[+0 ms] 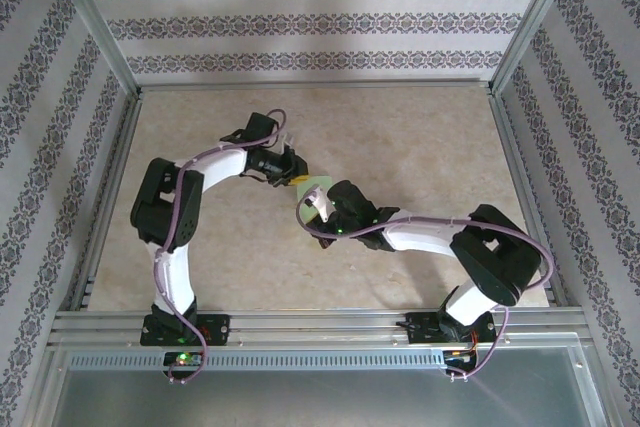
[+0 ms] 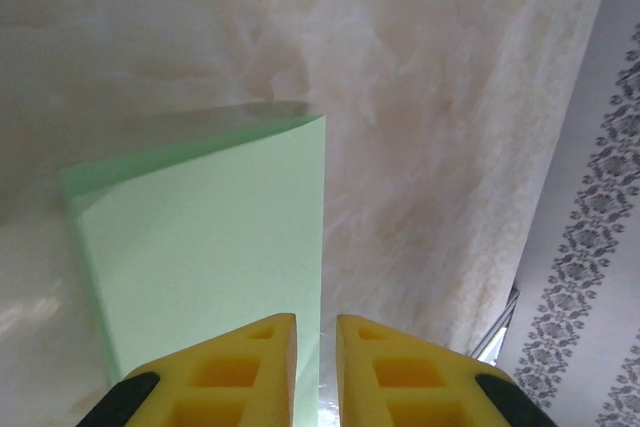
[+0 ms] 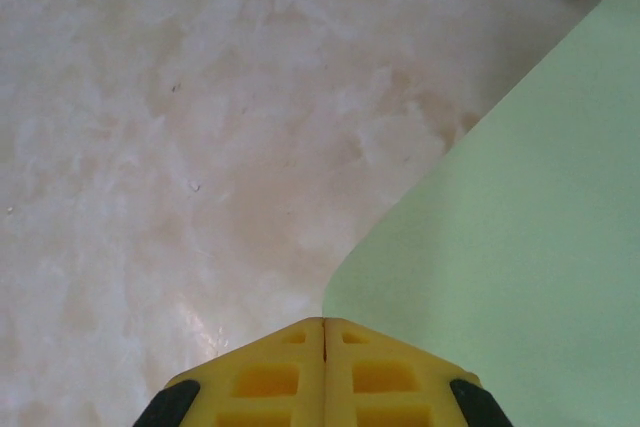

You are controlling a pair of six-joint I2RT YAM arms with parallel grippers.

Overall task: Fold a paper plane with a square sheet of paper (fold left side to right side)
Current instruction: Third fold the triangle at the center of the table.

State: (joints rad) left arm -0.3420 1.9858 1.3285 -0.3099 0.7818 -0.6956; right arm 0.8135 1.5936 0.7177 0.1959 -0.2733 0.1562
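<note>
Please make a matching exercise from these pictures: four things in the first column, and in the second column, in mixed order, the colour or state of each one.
Column one:
1. left gripper
2. right gripper
3. square sheet of paper
4. table

Column two:
A. beige, marbled surface
B. fingers pressed together, no gap
C. light green
D. narrow gap between the fingers

Pairs: 1-D, 2-B, 3-C, 4-A.
</note>
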